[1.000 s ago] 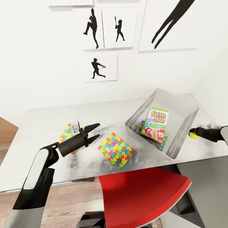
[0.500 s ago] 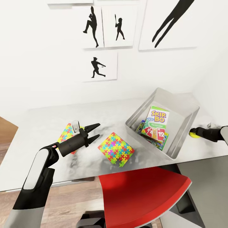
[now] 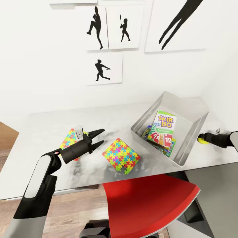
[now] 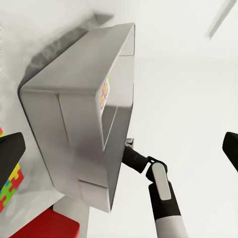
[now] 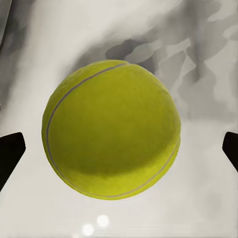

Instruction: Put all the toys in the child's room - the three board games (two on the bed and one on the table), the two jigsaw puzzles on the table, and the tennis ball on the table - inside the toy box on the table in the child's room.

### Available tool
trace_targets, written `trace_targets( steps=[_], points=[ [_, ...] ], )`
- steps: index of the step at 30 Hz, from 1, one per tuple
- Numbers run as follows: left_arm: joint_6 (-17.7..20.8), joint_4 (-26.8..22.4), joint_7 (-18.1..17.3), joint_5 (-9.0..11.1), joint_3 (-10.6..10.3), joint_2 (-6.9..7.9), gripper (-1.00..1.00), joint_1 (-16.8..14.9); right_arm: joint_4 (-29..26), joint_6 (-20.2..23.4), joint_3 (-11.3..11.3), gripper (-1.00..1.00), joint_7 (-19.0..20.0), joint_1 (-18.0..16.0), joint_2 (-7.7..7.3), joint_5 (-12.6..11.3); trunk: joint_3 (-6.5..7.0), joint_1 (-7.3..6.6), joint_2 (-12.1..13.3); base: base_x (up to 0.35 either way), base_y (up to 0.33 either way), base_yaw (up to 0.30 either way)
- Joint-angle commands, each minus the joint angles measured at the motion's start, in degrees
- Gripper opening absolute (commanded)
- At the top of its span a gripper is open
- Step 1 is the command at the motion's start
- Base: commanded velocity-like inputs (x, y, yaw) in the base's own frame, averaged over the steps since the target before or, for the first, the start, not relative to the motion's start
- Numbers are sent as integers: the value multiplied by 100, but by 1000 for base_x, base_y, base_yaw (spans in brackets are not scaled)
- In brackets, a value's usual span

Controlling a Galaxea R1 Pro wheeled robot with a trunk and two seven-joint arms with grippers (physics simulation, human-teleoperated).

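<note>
Right end effector (image 5: 119, 148) spread around tennis ball (image 5: 112, 129), toy box (image 3: 172, 127) alongside; left end effector (image 3: 98, 137) released above 2 jigsaw puzzles (image 3: 121, 156).

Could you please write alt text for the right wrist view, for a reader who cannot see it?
A yellow-green tennis ball with a pale seam sits close up on the mottled light-grey table, centred between the right gripper's two dark fingertips, which stand wide apart at the picture's edges without touching it.
</note>
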Motion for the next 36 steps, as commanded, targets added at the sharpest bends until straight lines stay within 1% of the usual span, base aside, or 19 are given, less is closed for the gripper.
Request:
trace_targets(
  steps=[1,36],
  points=[
    [21,-4,59,60,5,-1,100,-4,-2,25,-4,100,18,-4,-1,14,-8,3,-9,0,0,0],
    [22,-4,61,60,2,-6,100,-9,-6,-3,26,100,19,-9,12,21,-8,3,-9,0,0,0]
  ],
)
